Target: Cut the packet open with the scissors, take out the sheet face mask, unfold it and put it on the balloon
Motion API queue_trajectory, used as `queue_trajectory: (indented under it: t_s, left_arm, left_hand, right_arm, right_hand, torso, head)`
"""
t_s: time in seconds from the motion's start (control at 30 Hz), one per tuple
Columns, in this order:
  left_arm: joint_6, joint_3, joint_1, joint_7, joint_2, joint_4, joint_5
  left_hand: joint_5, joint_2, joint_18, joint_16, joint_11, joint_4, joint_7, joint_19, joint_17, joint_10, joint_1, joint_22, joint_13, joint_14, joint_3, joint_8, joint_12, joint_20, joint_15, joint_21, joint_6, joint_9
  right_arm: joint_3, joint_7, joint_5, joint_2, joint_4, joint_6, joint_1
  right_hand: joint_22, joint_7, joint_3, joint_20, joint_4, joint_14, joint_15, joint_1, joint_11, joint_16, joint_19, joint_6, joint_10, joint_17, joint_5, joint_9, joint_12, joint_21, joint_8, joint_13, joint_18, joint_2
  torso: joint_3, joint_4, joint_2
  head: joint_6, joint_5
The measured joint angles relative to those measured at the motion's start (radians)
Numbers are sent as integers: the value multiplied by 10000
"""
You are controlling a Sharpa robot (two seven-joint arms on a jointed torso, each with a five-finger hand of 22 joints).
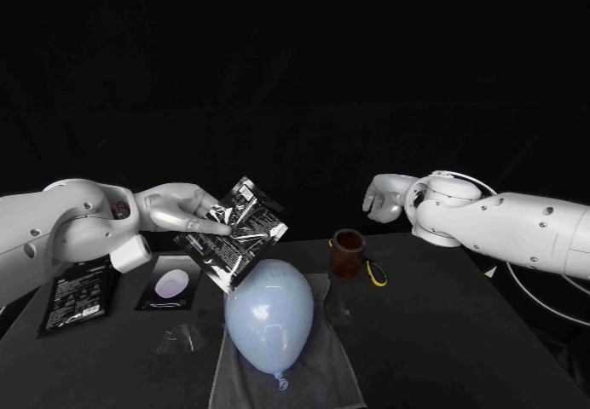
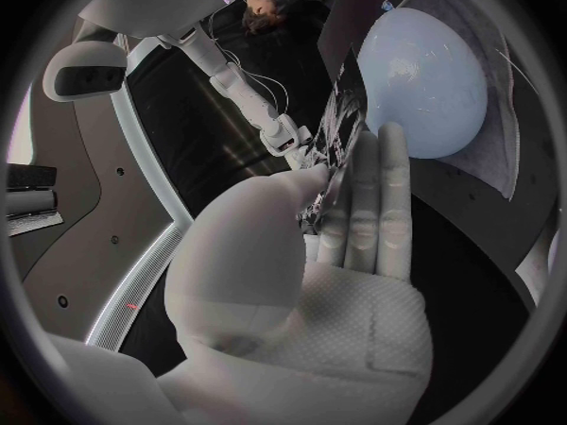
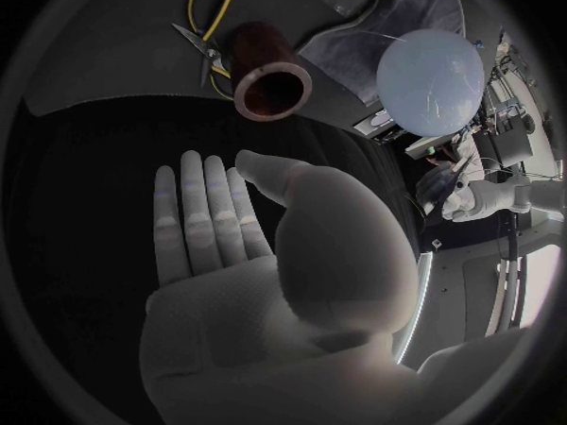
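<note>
Blades of scissors (image 1: 375,274) hidden by the cup (image 1: 348,253) at nine o'clock, packet (image 1: 242,230) print too small to read, its six o'clock corner in front of the balloon (image 1: 268,311)

Cup (image 1: 348,252) and scissors (image 1: 375,274) right of balloon (image 1: 268,311)

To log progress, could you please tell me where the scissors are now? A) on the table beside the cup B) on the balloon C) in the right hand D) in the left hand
A: the scissors lie on the table by the cup; the right hand is empty, the left hand holds the packet.
</note>
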Motion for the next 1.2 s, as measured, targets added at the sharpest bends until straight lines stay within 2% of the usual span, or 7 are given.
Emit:
queue_trajectory:
  t_s: [0.1,0.27,0.47,0.57,0.67,0.9,1.2]
  left_arm:
    - [-36,-4,0,13,26,-16,0]
    - [-138,-39,0,46,57,-32,3]
    - [-234,-113,-2,76,114,-24,4]
    - [-254,-151,-4,86,172,-20,4]
    - [-259,-190,-12,91,224,-20,1]
    - [-257,-216,-20,98,248,18,-14]
    - [-250,-222,-22,99,242,124,-26]
  left_hand:
    - [0,1,0,0,0,0,-1,0,1,0,1,0,0,0,0,0,0,0,1,0,-1,23]
    - [0,5,0,0,0,0,0,0,1,0,5,0,-1,-14,-1,0,0,1,16,0,-4,25]
    - [-1,14,0,0,0,-1,11,1,1,0,14,-1,-2,-14,-1,-1,0,2,18,0,-20,32]
    - [-20,17,0,0,0,-1,9,1,0,0,17,-2,-2,-14,-1,-1,-33,3,19,0,-22,33]
    - [-39,26,0,0,0,-1,-2,1,0,0,26,5,-3,-14,-1,-1,-38,3,20,-1,-34,34]
    - [0,27,0,0,0,-1,-3,1,7,0,27,7,-4,-14,-1,-4,-38,4,21,-1,-37,35]
    - [1,30,0,0,0,-1,-6,2,13,0,30,6,-5,-14,-2,-36,-38,4,23,-1,-40,41]
  right_arm:
    - [23,462,249,-100,238,-680,1]
    - [87,1529,960,-220,879,-1827,1]
    - [174,2747,2067,-182,1481,-2703,49]
    - [209,3329,2843,-35,1617,-2881,147]
    - [228,3853,3808,187,1638,-2881,218]
    - [239,4737,5870,671,1588,-2408,257]
    - [240,5206,6952,1025,1481,-1625,215]
  right_hand:
    - [76,239,-145,-230,140,667,-200,-41,-106,201,714,181,363,158,0,70,0,244,188,0,0,41]
    - [170,325,-506,-531,341,1545,-460,-63,-210,435,1566,428,798,452,0,123,0,525,298,1,-1,278]
    - [807,109,-1301,-1341,454,4028,-1082,106,-499,1960,3618,675,1144,1485,0,142,0,1853,339,12,-9,501]
    - [1192,89,-1555,-1565,585,4474,-1236,66,-554,3112,4226,687,1089,2183,0,142,-25,2524,282,12,-16,542]
    - [1679,16,-1817,-1645,813,4528,-1292,60,-554,5411,4630,577,935,3739,178,146,-39,3238,109,12,-27,537]
    - [2304,247,-2503,-1604,1224,4589,-1207,-186,-416,8991,4821,272,458,7291,148,157,-39,4040,-170,11,-84,290]
    - [2682,349,-3152,-1491,1405,4559,-1066,-122,-269,9826,4709,68,80,7954,38,140,-39,4388,-343,11,-93,227]
  torso:
    - [-6,3,-1]
    - [-12,12,-4]
    - [-12,15,-6]
    - [-19,14,-6]
    - [-22,15,-6]
    - [-20,33,1]
    - [-8,16,18]
  head:
    - [64,131]
    - [198,432]
    - [291,721]
    - [337,848]
    - [385,941]
    - [453,1070]
    - [464,1138]
